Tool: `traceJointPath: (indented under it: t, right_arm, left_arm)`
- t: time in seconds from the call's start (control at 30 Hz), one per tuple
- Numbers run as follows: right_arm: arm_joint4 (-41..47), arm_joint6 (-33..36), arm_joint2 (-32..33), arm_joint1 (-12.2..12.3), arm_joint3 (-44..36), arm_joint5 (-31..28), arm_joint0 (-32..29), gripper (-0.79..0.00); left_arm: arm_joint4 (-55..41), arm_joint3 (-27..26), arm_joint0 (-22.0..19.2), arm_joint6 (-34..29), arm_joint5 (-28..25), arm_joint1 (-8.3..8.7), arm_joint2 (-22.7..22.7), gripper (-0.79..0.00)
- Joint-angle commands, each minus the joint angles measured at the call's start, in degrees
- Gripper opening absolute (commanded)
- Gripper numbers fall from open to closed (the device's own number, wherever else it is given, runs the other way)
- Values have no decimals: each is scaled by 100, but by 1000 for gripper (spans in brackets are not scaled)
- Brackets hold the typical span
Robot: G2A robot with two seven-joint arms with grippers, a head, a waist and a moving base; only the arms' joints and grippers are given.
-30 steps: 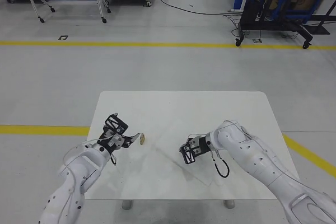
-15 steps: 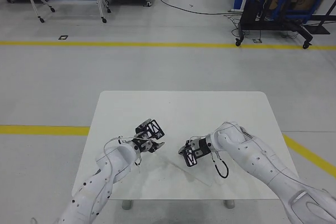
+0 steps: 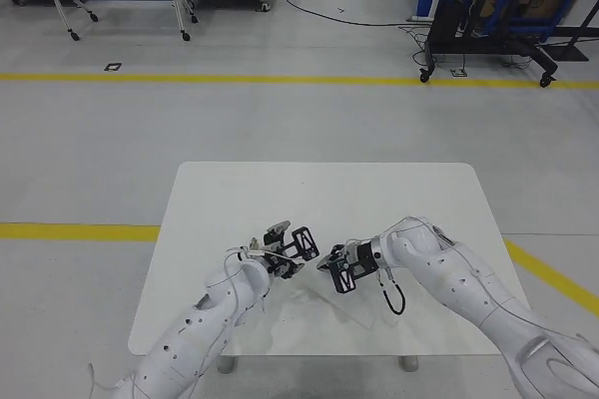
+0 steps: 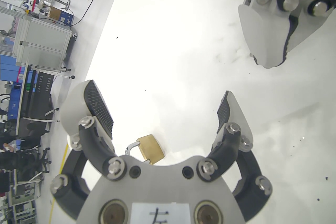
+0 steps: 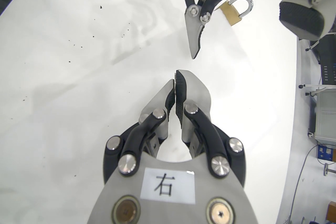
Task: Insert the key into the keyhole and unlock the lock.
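R gripper (image 5: 175, 77) is sitting pinched shut nr table centre; can't tell if a key is betw its pads. L gripper (image 4: 160, 96) is hanging wide open just opposite, w/ the brass padlock (image 4: 150, 147) lying on the table close by its palm, ungripped. Prob. pre-insertion stage: next move is calling for L to be steadying the lock, keyhole facing R. The white table (image 3: 419, 190) is showing dark specks. Beyond, the grey floor is carrying a yellow line (image 3: 280, 77) & a dark cart (image 3: 489, 40).

One-character label (image 5: 168, 185) on right gripper (image 5: 175, 79)
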Motion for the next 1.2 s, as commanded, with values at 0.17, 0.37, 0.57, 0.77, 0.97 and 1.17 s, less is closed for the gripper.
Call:
traceJointPath:
  t: [0.17, 0.37, 0.57, 0.77, 0.97, 1.17]
  right_arm:
    - [53, -374, 38, 59, 120, 240, -7, -785]
    - [533, -1078, 372, 183, 396, 650, -156, -785]
    - [871, -2357, 798, 397, 579, 1335, -510, -785]
    - [875, -2462, 835, 422, 600, 1384, -547, -785]
    - [1192, -2428, 899, 406, 534, 1398, -621, -785]
    - [2518, -2575, 988, 294, 489, 873, -765, -785]
  left_arm:
    - [173, 233, -103, 15, 178, -78, 149, 0]
    - [-111, 166, -115, 74, 303, -119, 20, 0]
    - [-1096, -141, 63, 271, 201, -75, -575, 0]
    - [-1096, -141, 63, 271, 201, -75, -575, 0]
    - [-1673, -332, 166, 758, 359, -70, -860, 0]
    - [-4287, -441, 636, 1455, -1038, 89, -2109, 0]
